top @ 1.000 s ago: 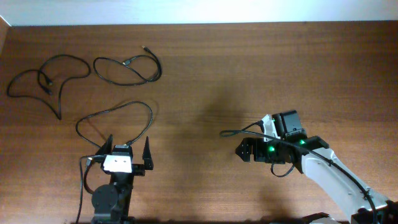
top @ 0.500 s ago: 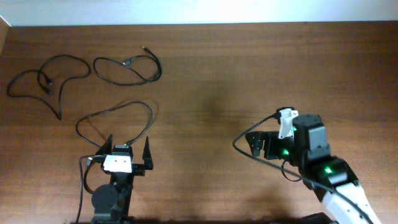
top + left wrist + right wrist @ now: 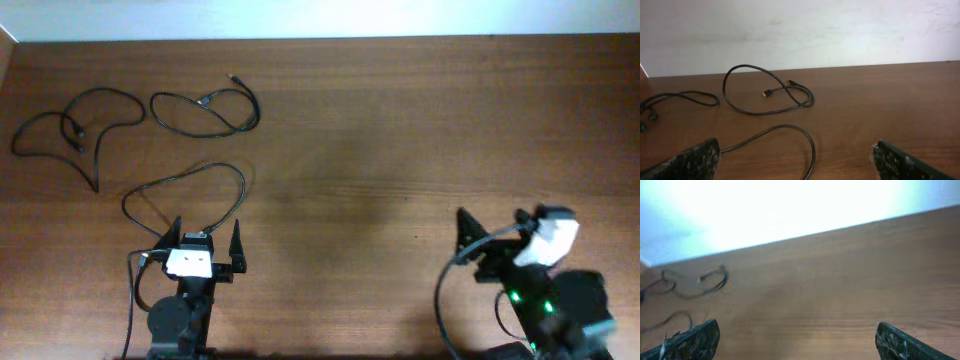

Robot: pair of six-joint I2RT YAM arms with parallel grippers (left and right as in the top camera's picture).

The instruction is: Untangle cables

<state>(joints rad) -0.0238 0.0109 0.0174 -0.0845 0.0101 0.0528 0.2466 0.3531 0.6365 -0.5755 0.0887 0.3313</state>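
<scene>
Three thin black cables lie apart on the left of the wooden table. One cable point(image 3: 60, 135) lies at the far left, a looped cable point(image 3: 205, 110) is at the back, and a third cable point(image 3: 185, 185) curves just in front of my left gripper point(image 3: 205, 240). My left gripper is open and empty; in the left wrist view the near cable point(image 3: 790, 137) runs between its fingers point(image 3: 795, 162) and the looped cable point(image 3: 765, 92) lies beyond. My right gripper point(image 3: 495, 235) is open and empty at the front right, far from the cables point(image 3: 710, 282).
The arms' own thicker black wires hang at the left base point(image 3: 135, 290) and the right base point(image 3: 445, 290). A white wall point(image 3: 800, 30) borders the table's far edge.
My right arm has pulled back from the table's middle to the front right corner. The left arm and the cables have not moved.
</scene>
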